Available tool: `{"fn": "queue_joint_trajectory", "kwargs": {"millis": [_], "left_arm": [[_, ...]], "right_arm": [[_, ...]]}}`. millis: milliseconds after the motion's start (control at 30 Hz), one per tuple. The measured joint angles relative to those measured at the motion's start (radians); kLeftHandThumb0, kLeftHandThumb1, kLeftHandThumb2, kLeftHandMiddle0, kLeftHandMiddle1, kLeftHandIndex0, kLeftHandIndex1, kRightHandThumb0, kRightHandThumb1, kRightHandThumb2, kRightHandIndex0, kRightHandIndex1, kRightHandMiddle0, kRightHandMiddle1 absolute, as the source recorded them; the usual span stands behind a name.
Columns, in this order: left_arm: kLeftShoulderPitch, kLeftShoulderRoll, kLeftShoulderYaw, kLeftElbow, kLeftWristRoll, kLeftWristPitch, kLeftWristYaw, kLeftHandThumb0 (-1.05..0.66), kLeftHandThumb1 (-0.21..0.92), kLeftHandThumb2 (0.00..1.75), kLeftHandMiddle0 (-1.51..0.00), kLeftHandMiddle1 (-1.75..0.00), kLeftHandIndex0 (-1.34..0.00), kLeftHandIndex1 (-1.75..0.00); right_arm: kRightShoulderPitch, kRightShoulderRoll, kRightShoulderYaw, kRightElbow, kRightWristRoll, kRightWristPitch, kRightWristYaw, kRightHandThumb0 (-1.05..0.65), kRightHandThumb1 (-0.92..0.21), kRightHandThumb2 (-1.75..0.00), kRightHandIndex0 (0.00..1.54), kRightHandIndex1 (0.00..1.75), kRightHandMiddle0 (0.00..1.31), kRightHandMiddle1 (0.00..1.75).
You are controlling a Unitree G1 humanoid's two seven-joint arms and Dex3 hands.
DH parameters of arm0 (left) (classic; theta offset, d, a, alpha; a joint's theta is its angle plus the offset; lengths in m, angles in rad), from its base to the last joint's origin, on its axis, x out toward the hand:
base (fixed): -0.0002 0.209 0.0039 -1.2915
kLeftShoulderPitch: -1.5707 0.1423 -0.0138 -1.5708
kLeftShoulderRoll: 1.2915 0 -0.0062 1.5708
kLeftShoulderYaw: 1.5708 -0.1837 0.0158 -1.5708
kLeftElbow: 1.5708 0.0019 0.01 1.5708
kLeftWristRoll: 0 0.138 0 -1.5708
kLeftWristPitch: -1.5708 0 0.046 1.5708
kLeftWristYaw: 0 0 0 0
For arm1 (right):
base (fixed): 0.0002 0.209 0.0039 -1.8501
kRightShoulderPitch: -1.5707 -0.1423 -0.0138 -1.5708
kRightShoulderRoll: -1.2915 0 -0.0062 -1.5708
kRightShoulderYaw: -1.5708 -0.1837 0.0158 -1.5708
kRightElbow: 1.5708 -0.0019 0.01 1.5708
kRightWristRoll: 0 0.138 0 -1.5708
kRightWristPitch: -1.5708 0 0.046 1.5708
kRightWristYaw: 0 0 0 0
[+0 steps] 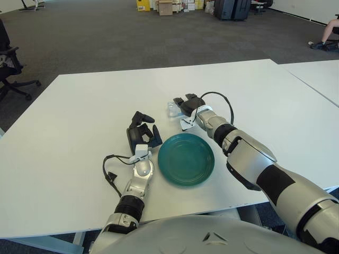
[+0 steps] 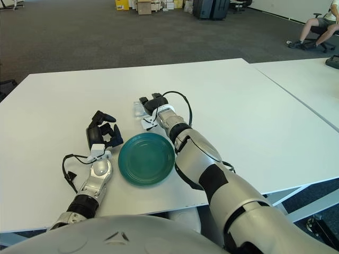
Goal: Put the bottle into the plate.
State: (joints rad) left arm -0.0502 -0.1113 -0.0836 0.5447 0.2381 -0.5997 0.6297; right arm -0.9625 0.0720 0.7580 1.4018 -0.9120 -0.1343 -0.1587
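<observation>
A small clear bottle [image 1: 173, 109] lies on the white table [image 1: 79, 116], just beyond the far left rim of the teal plate [image 1: 186, 159]. My right hand [image 1: 186, 102] reaches across the plate's far side, and its dark fingers are spread open at the bottle, which stays down on the table. The plate holds nothing. To the left of the plate, my left hand [image 1: 141, 132] is idle, fingers relaxed and pointing up, holding nothing.
A black cable [image 1: 220, 100] loops off my right wrist. A second white table [image 1: 318, 74] adjoins on the right. Off the table are an office chair [image 1: 8, 63] at far left, boxes [image 1: 164, 6] at the back and a seated person [image 1: 331, 29] at far right.
</observation>
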Motion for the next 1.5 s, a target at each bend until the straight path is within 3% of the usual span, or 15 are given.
{"fn": "queue_joint_trajectory", "kwargs": {"millis": [367,867,933,1000,1067,1200,1400,1467,1500], "left_arm": [[0.005,0.000,-0.002,-0.008,0.001,0.001,0.000,-0.52,0.19,1.47,-1.25,-1.75,-0.71,-1.75],[0.009,0.000,-0.006,-0.011,0.011,0.008,0.010,-0.54,0.16,1.51,-1.28,-1.75,-0.74,-1.75],[0.008,0.000,-0.007,-0.010,0.016,0.008,0.023,-0.54,0.15,1.52,-1.28,-1.75,-0.75,-1.75],[0.007,0.000,-0.009,-0.008,0.022,0.008,0.036,-0.55,0.14,1.53,-1.29,-1.75,-0.76,-1.75],[0.006,0.000,-0.011,-0.006,0.026,0.008,0.046,-0.55,0.13,1.54,-1.30,-1.75,-0.76,-1.75],[0.005,0.000,-0.014,-0.005,0.030,0.009,0.055,-0.56,0.12,1.55,-1.30,-1.75,-0.77,-1.75],[0.005,0.000,-0.015,-0.008,0.026,0.020,0.047,-0.56,0.12,1.56,-1.30,-1.75,-0.77,-1.75],[0.005,0.000,-0.015,-0.008,0.023,0.020,0.043,-0.56,0.12,1.56,-1.29,-1.75,-0.77,-1.75],[0.005,0.000,-0.015,-0.008,0.020,0.020,0.042,-0.56,0.12,1.56,-1.29,-1.75,-0.77,-1.75]], "right_arm": [[0.008,0.000,-0.023,-0.003,0.017,-0.011,0.000,-0.78,-0.86,-0.10,0.32,0.10,0.00,0.87],[0.029,-0.006,-0.005,-0.001,0.015,-0.015,0.003,-0.69,-0.84,-0.13,0.40,0.15,0.00,0.94],[0.029,-0.006,-0.002,-0.001,0.015,-0.015,0.003,-0.67,-0.81,-0.19,0.36,0.35,0.01,1.05],[0.029,-0.007,0.002,-0.001,0.013,-0.014,0.003,-0.64,-0.71,-0.35,0.30,0.66,0.05,1.21],[0.029,-0.008,0.005,-0.001,0.013,-0.014,0.001,-0.61,-0.61,-0.51,0.28,0.82,0.07,1.31],[0.030,-0.009,0.005,0.000,0.013,-0.014,-0.003,-0.56,-0.49,-0.69,0.29,1.01,0.09,1.41],[0.033,-0.009,-0.008,0.000,0.021,-0.014,-0.009,-0.41,-0.30,-0.91,0.43,1.38,0.09,1.63],[0.034,-0.009,-0.018,-0.001,0.028,-0.014,-0.009,0.00,-0.36,-0.95,0.56,1.42,0.11,1.69],[0.035,-0.009,-0.025,-0.001,0.032,-0.014,-0.008,0.09,-0.36,-0.97,0.60,1.43,0.13,1.70]]}}
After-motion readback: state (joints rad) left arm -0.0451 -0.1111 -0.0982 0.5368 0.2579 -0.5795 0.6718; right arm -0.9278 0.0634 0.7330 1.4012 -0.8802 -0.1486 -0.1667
